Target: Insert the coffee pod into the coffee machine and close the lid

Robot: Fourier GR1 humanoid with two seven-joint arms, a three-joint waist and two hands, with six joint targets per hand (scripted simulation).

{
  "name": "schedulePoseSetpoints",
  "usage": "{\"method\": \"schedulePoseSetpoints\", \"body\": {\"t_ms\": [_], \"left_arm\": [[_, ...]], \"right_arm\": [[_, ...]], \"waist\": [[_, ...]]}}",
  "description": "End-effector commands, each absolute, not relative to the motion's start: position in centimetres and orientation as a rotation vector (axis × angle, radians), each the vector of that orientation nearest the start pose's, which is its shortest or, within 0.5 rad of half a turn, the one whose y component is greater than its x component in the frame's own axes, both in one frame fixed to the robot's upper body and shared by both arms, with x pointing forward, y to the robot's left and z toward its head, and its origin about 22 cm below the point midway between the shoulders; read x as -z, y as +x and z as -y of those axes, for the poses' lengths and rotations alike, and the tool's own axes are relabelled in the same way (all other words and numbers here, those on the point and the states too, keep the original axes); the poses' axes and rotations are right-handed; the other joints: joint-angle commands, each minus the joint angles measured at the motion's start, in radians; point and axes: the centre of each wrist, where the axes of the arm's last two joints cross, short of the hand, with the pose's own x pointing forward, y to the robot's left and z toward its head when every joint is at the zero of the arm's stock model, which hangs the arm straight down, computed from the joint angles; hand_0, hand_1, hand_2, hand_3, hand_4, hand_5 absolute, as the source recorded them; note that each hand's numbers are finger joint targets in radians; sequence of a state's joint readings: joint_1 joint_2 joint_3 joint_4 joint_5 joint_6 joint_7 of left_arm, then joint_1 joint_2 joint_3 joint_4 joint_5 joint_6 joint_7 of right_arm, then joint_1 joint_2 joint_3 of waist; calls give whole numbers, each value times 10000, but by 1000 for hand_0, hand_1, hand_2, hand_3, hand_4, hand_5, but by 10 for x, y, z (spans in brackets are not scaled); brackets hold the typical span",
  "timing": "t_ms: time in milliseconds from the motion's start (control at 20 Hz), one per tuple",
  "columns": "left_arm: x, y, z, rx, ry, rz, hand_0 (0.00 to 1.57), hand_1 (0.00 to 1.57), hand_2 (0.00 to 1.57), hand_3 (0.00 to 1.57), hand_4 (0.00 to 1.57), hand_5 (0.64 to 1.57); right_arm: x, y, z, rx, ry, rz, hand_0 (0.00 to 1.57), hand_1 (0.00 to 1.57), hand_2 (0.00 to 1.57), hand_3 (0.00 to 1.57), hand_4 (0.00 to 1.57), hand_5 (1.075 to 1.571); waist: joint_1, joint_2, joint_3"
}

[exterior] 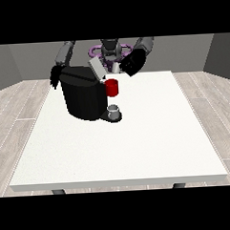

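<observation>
On white table (137,144), wood floor (20,102) around: coffee machine (82,97); both hands' finger state unclear.

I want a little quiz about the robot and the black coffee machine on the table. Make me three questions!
1. True or false: the coffee machine has its lid up.
2. What stands on the machine's base, under the red part? A) a small grey cup B) a spoon C) a banana
3. Fill in: the hand at the view's right is just beside the small light ____.

Key:
1. True. The lid stands tilted up above the machine's top.
2. A, the small grey cup.
3. Pod. It shows just beside that hand, above the red part. The hand at the view's left is by the machine's far side.
</observation>
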State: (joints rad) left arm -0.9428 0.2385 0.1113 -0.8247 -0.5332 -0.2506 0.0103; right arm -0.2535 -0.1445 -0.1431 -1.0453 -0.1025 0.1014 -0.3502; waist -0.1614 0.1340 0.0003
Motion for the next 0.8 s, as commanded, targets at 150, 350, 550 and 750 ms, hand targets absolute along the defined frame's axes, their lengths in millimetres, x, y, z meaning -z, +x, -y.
{"method": "schedulePoseSetpoints", "body": {"t_ms": [150, 350, 550, 750], "left_arm": [[-194, 451, -214, 7595, 4635, 16767, 1436, 1436, 1456, 1327, 621, 1571], [-216, 456, -212, 7094, 4494, 16581, 1459, 1459, 1456, 1381, 604, 1571], [-226, 456, -246, 6709, 4988, 16950, 1454, 1454, 1477, 1395, 596, 1571], [-245, 459, -248, 6350, 4624, 16922, 1451, 1451, 1483, 1390, 609, 1571]], "right_arm": [[28, 320, 264, -753, 784, 17712, 0, 0, 0, 0, 183, 1571], [24, 328, 265, -904, 919, 17545, 0, 0, 0, 0, 286, 1571], [14, 332, 274, -797, 971, 17609, 0, 0, 0, 0, 202, 1571], [11, 337, 255, -1121, 985, 17998, 0, 0, 0, 0, 258, 1571]], "waist": [[-430, 1537, 1], [-456, 1423, 2], [-674, 1788, -2], [-1066, 2055, -4]]}}
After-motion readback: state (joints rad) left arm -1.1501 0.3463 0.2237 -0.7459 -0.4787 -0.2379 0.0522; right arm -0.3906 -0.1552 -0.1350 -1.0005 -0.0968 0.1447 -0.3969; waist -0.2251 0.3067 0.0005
